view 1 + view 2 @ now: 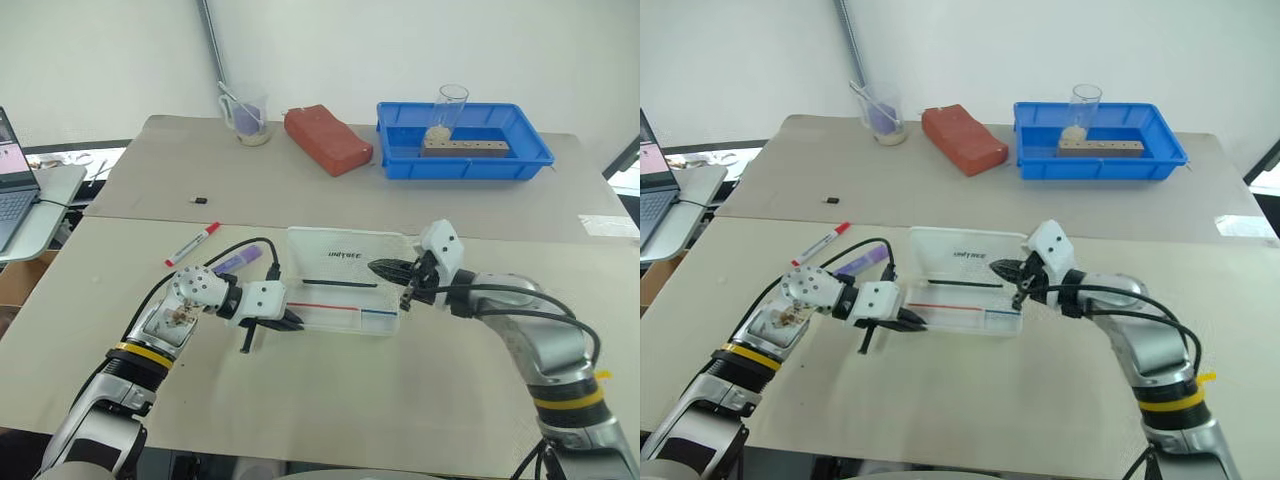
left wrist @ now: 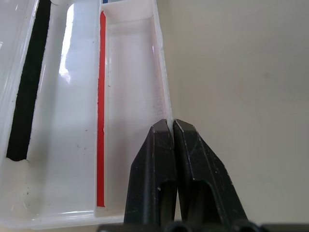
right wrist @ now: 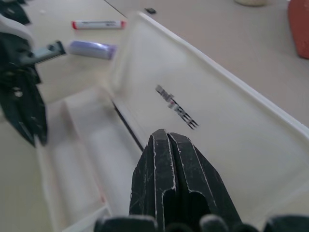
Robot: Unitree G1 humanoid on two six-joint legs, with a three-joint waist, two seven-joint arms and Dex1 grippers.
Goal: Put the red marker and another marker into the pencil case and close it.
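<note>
Inside, translucent white pencil case (image 1: 340,275) lid-up, left tool (image 2: 172,126) seemingly pinching its wall, right tool (image 3: 166,135) closed empty.

Pencil case (image 1: 970,275) lies open between both tools

The pencil case (image 1: 340,285), a flat white translucent box, lies open on the table, its lid raised and showing black "UNITREE" lettering. The empty tray bears a thin red strip and a black one. The red marker (image 1: 192,245), white-barrelled with red cap, lies on the table left of the case. The purple marker (image 1: 240,261) lies between them.
</note>
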